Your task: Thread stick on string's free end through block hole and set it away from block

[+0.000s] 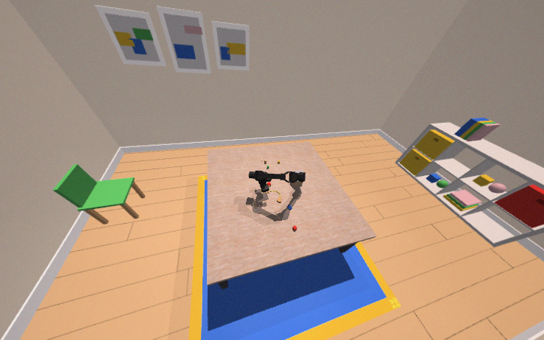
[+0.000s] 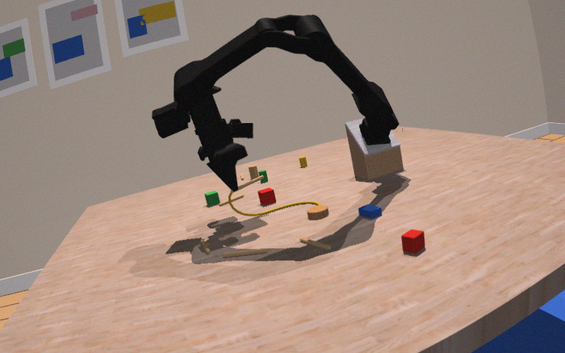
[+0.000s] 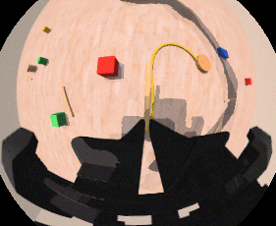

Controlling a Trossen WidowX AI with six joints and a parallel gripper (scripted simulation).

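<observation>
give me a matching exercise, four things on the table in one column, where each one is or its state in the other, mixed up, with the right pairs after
1. stick on the string
2. round wooden button
3. blue block
4. gripper

A. lying in the arm's shadow
B. fingers shut on a thin thing
C. held off the table
D. fixed to the yellow string's far end

1-C, 2-D, 3-A, 4-B
</observation>
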